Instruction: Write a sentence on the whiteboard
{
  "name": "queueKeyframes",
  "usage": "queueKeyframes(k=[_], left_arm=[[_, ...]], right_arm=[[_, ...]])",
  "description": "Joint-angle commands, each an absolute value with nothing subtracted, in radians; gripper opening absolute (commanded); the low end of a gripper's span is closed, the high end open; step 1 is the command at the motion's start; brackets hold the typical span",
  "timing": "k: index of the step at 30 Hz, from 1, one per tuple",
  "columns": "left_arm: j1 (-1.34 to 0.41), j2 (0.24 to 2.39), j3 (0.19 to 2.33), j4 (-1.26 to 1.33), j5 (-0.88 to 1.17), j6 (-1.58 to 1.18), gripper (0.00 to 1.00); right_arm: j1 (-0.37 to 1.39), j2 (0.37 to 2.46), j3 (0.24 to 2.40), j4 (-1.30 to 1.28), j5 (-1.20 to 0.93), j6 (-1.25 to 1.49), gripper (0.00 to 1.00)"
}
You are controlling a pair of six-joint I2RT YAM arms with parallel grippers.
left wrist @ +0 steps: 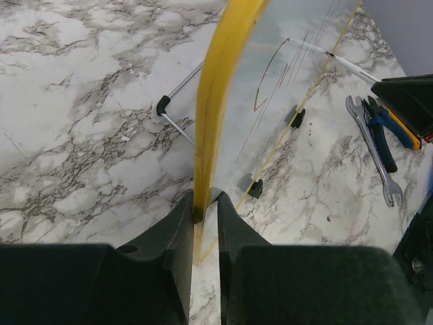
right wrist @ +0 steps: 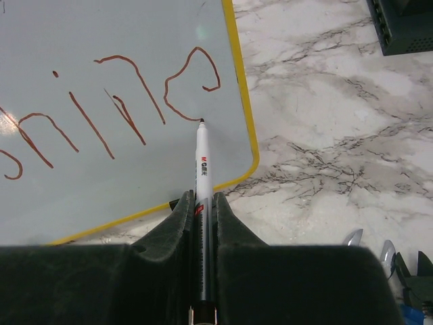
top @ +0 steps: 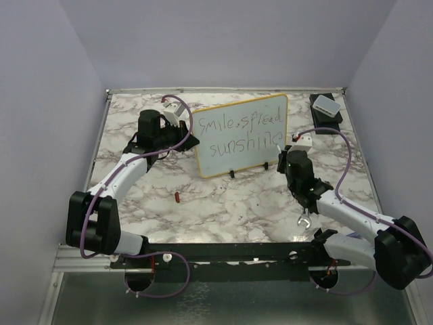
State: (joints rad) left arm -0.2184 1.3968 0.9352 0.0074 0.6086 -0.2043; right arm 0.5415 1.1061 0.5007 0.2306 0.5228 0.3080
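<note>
whiteboard (top: pixel 237 164) upright, far centre of counter (top: pixel 223 203). left end effector (left wrist: pixel 206 203) nearly closed, pinching its yellow edge. right end effector (right wrist: pixel 202 203) clamped on marker (right wrist: pixel 201 159), tip at last 'e' of the sentence (top: pixel 233 125). finish stroke lightly, board braced.

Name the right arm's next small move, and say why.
Probably carry the marker tip on a little right and up along the whiteboard: it sits at the tail of the final e, and the sentence looks nearly complete. The left tool grips the rim.
</note>
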Motion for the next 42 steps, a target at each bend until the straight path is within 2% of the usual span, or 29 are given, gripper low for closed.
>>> queueKeyframes(k=[1,12,42], left_arm=[[-0.220,1.381,0.931,0.002,0.574,-0.198,0.09],[-0.220,1.382,0.931,0.002,0.574,-0.201,0.09],[-0.220,1.379,0.931,0.002,0.577,-0.199,0.09]], right_arm=[[0.538,1.113,0.503,0.206,0.584,0.313,0.01],[0.539,1.000,0.493,0.169,0.569,0.308,0.01],[0.521,1.082,0.511,0.353,0.456,0.227,0.01]])
